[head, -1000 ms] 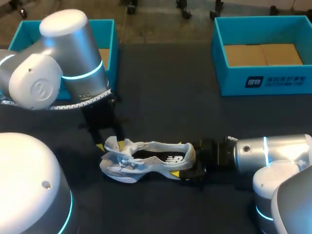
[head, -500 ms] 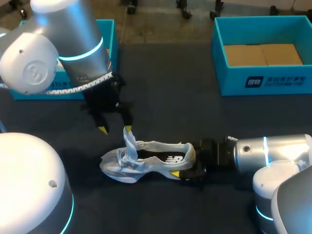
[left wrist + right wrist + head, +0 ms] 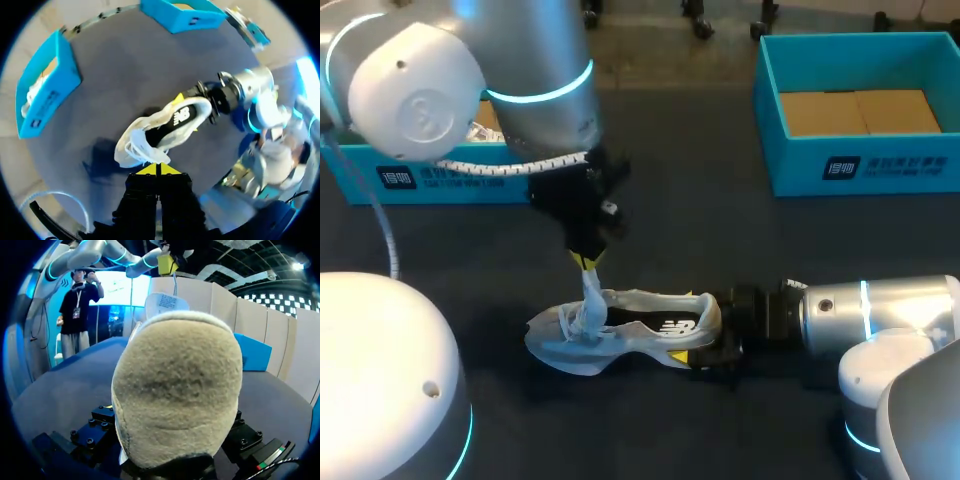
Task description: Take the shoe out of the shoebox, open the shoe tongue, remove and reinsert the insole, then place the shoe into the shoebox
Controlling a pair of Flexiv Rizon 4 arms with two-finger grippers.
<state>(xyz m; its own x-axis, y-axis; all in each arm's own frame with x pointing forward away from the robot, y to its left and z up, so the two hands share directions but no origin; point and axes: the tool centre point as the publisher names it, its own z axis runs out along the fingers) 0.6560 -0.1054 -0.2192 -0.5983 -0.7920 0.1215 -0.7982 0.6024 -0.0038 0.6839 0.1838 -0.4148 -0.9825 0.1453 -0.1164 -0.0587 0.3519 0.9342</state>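
White shoe (image 3: 630, 330) on table (image 3: 720, 230), heel clamped between right gripper (image 3: 710, 345) fingers; left gripper (image 3: 584, 262) tips pinch upright tongue (image 3: 591, 298). Tongue likely soft, light, floppy; best gripped near top edge.

**Table** (image 3: 700, 200): dark grey matte surface spanning most of the view.
**Blue box** (image 3: 430, 180): open-topped, at the table's far left corner. It has a white printed mark on its near wall, and something white lies inside.
**Thin pale cable** (image 3: 382, 235): curves past the box's near wall.

place: robot lab | signs: left arm (image 3: 470, 90), right arm (image 3: 880, 310), table (image 3: 680, 210), blue shoebox (image 3: 860, 170)
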